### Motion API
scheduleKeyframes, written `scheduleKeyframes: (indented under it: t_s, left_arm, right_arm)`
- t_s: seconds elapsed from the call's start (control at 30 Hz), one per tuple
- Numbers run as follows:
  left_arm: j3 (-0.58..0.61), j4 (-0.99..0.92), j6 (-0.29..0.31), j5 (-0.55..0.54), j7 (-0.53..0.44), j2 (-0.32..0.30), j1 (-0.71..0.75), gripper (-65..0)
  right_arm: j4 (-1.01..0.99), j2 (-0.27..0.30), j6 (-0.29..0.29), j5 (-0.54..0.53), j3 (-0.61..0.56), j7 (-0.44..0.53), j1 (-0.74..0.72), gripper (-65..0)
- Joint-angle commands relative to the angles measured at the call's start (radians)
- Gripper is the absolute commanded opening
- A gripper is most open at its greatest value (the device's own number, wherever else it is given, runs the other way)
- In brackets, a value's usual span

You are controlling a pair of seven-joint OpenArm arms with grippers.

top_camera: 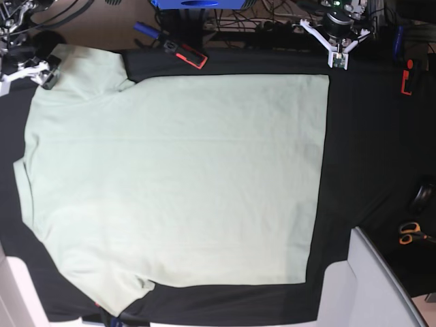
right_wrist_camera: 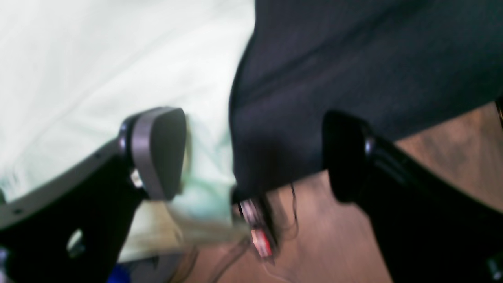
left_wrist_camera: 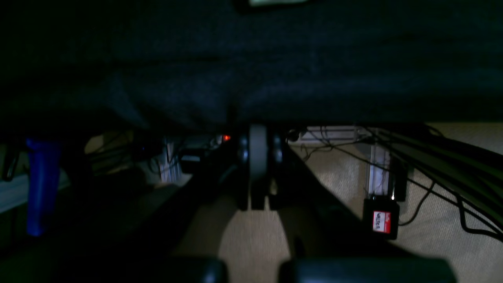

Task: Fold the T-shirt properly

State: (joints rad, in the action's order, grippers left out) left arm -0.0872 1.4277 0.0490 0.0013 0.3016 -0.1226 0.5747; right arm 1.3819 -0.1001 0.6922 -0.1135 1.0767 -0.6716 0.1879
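On black tablecloth (top_camera: 361,170) — T-shirt (top_camera: 177,177) flat.

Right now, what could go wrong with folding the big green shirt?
1. The right hand, open, straddles the edge where the T-shirt meets the black tablecloth; it might pinch both together.
2. The left hand is shut near the hem corner, seemingly holding nothing, so that corner could get left behind.
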Motion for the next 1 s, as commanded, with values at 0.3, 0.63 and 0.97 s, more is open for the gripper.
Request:
scheduleKeyframes:
  t_s: [0.3,0.63,0.97]
  left_arm:
    - [-0.007,0.057,-0.053,-0.007,-0.293,-0.025,-0.086,-65.0]
    - [-0.006,0.045,-0.053,-0.007,-0.293,-0.025,-0.086,-65.0]
    - [-0.006,-0.001,-0.053,-0.007,-0.298,-0.025,-0.086,-65.0]
  right_arm:
    - [0.014,0.006,0.006,-0.008,0.001,-0.076,0.006,-14.4]
    - [0.018,0.003,0.006,-0.007,-0.002,-0.173,0.014,-14.4]
    - [0.018,0.001,0.006,-0.008,-0.049,-0.225,0.023,-14.5]
